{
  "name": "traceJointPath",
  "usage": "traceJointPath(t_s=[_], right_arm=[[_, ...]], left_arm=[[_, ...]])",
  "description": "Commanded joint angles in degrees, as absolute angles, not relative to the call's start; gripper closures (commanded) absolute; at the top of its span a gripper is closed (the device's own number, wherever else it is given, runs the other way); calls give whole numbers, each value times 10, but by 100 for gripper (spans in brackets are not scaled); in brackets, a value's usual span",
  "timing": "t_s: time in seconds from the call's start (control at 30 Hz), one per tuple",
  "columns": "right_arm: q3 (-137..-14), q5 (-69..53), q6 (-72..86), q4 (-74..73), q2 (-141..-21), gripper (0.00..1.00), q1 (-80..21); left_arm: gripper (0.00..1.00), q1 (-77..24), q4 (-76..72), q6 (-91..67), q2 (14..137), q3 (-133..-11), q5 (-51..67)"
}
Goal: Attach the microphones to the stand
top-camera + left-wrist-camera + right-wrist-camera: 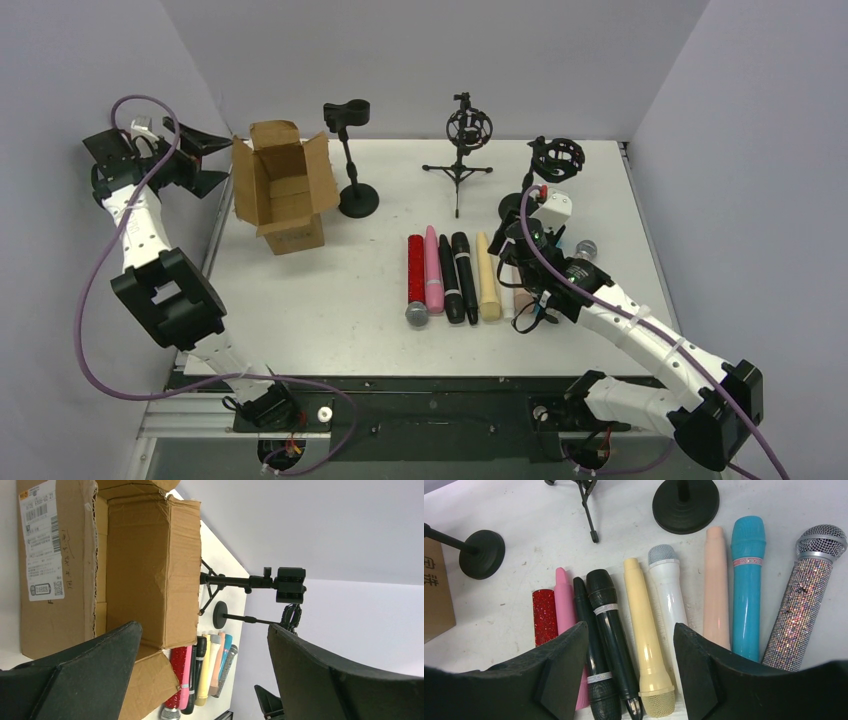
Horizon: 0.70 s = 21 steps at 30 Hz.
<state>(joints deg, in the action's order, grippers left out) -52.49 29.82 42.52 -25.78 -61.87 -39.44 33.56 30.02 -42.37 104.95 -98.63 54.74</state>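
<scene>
Right wrist view: the right hand (629,632) hovers, fingers apart, over the cream-yellow microphone (639,600); the left hand (204,630) gapes wide beside the cardboard box (145,575).

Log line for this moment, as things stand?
left gripper: open, beside box | right gripper: open, over microphones | stands: nothing mounted

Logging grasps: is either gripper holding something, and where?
Nothing held: left gripper open by the cardboard box, right gripper open over the microphones.
</scene>
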Motion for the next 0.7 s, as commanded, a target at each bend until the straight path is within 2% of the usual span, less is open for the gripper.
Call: traceJointPath(t_s=[0.0, 0.37, 0.5, 0.67], right_arm=[[-531, 318, 422, -237, -611, 41, -405], [-539, 333, 407, -242, -604, 40, -408], [-548, 339, 390, -244, -602, 40, -410], [-549, 339, 367, -240, -583, 38, -412]], left_arm=[[4, 334, 264, -440, 1016, -988, 555], [4, 265, 332, -381, 1004, -1052, 549], [4, 212, 397, -291, 1022, -1146, 518], [4, 141, 473, -156, 1067, -1308, 409]])
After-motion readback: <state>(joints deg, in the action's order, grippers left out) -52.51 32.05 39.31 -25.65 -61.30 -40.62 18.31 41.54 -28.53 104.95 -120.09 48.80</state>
